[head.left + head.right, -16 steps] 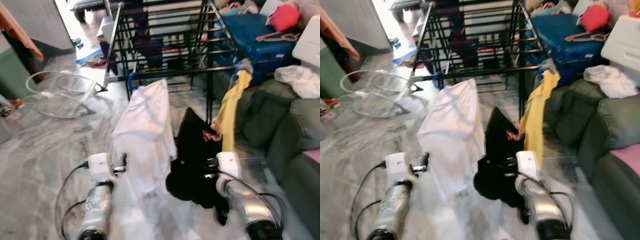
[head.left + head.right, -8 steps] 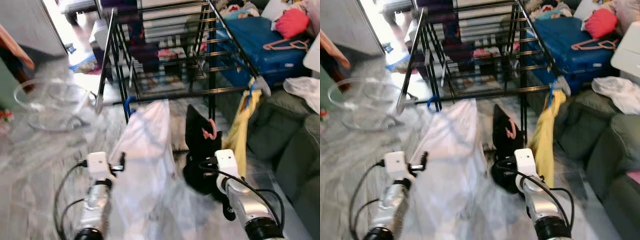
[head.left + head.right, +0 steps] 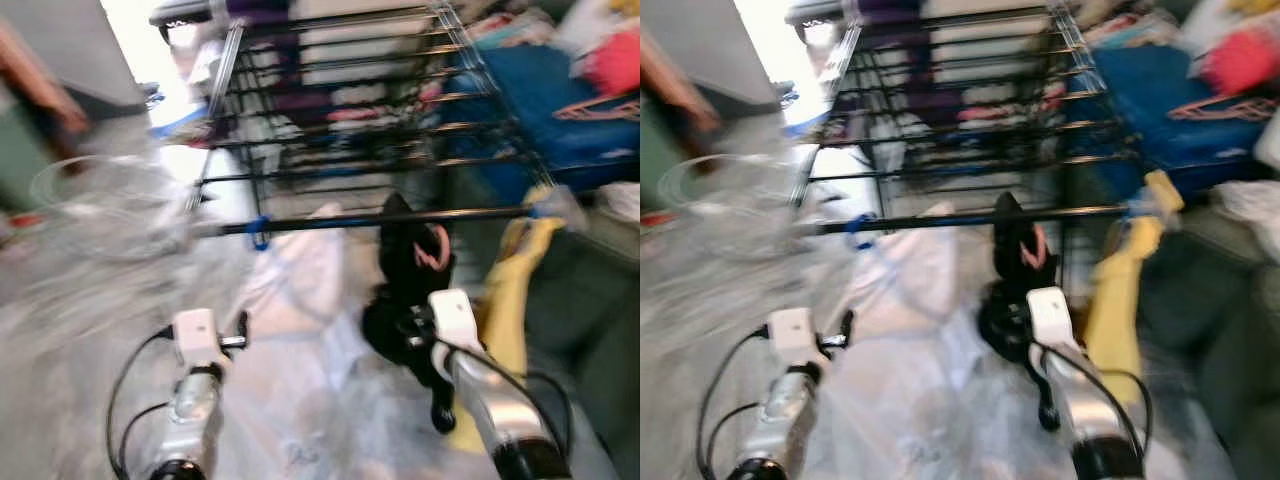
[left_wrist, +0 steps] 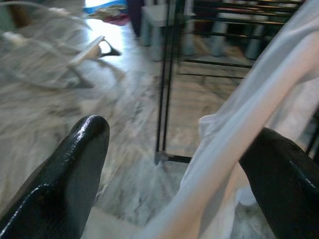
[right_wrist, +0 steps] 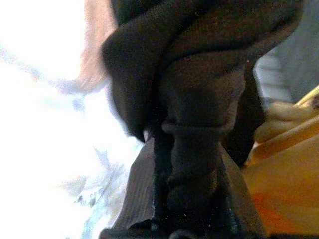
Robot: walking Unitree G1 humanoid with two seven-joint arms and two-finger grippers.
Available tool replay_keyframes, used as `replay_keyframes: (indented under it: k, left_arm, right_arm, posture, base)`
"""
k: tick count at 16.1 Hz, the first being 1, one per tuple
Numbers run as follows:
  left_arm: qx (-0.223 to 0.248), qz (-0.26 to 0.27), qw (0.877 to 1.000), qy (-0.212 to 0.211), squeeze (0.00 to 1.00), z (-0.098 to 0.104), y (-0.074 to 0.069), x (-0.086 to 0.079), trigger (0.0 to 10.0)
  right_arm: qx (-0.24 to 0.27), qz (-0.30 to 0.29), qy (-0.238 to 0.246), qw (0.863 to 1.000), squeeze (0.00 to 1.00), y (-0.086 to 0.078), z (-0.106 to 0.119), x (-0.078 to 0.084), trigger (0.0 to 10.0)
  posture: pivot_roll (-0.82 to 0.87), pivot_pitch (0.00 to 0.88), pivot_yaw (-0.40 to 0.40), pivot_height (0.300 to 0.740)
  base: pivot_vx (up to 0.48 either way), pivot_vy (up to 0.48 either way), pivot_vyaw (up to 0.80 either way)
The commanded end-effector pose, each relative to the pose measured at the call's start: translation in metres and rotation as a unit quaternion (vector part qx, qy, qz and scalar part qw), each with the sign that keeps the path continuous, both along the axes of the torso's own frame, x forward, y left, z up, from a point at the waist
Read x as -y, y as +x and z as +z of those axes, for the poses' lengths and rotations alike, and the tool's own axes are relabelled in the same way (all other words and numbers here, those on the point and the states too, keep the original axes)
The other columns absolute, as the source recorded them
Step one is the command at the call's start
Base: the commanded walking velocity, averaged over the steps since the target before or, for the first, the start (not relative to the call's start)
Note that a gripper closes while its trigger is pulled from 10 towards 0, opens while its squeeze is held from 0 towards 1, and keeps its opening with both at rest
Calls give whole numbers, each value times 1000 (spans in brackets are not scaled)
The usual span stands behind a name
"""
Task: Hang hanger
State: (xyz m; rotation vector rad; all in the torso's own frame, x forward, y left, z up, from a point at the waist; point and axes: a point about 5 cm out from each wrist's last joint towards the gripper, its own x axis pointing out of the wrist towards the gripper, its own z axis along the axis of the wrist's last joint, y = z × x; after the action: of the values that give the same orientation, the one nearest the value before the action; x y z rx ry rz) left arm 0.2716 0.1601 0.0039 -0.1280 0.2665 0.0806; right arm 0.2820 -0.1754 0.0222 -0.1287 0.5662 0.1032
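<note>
A black garment (image 3: 405, 270) on a pink hanger (image 3: 437, 250) hangs from my right gripper (image 3: 412, 325), which is shut on its bunched cloth (image 5: 194, 149). The pink hook sits just below the black front rail (image 3: 400, 217) of the drying rack. A white garment (image 3: 300, 290) hangs from that rail on a blue hanger (image 3: 260, 232). My left gripper (image 4: 184, 149) is open beside the white cloth (image 4: 249, 124), low at the left, with some of the cloth loose between its fingers (image 4: 79, 149). A yellow garment (image 3: 512, 290) hangs at the rail's right end. The head views are blurred.
The black drying rack (image 3: 340, 100) stands ahead, with clothes on it. A blue suitcase (image 3: 560, 120) and a green sofa (image 3: 600, 330) are on the right. A white wire frame (image 3: 100, 195) lies on the marble floor at the left, near a bright doorway.
The whole picture has shifted and blurred, so the camera moved. The rack's front rail now lies lower in the picture, and the black garment's pink hook is closer under it.
</note>
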Motion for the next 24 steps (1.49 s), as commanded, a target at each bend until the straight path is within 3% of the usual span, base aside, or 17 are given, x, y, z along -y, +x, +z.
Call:
replay_keyframes:
  k: [1, 5, 10, 13, 17, 24]
  left_arm:
    - [-11, 6, 1000, 9, 0, -3, -2, -6, 10000]
    - [-13, -1, 1000, 12, 0, -3, -2, -4, 10000]
    - [-11, -4, 1000, 16, 0, 1, 1, -4, 10000]
    - [-12, -1, 1000, 18, 0, 0, 1, -6, 10000]
    - [-15, 2, 1000, 15, 0, -2, -3, -5, 10000]
    - [-20, 2, 1000, 12, 0, -3, -9, -8, 10000]
  right_arm:
    - [29, 12, 5, 1000, 0, 2, 10, -7, 0]
    - [57, 23, 13, 998, 0, 3, 22, -17, 0]
    - [86, 31, 22, 996, 0, 30, 45, -23, 0]
    - [73, 50, 17, 996, 0, 42, 46, -33, 0]
    - [12, 23, 56, 998, 0, 61, 40, -40, 0]
    - [-17, 11, 81, 996, 0, 68, 35, -47, 0]
  posture:
    - [-180, 0, 120, 740]
    - [-184, 0, 137, 740]
    - [-176, 0, 143, 740]
    - [-165, 0, 136, 740]
    - [-135, 0, 118, 740]
    - [-95, 0, 105, 740]
  base:
    - [0, 0, 0]
    - [0, 0, 0]
    - [0, 0, 0]
    - [0, 0, 0]
    - [0, 0, 0]
    - [0, 0, 0]
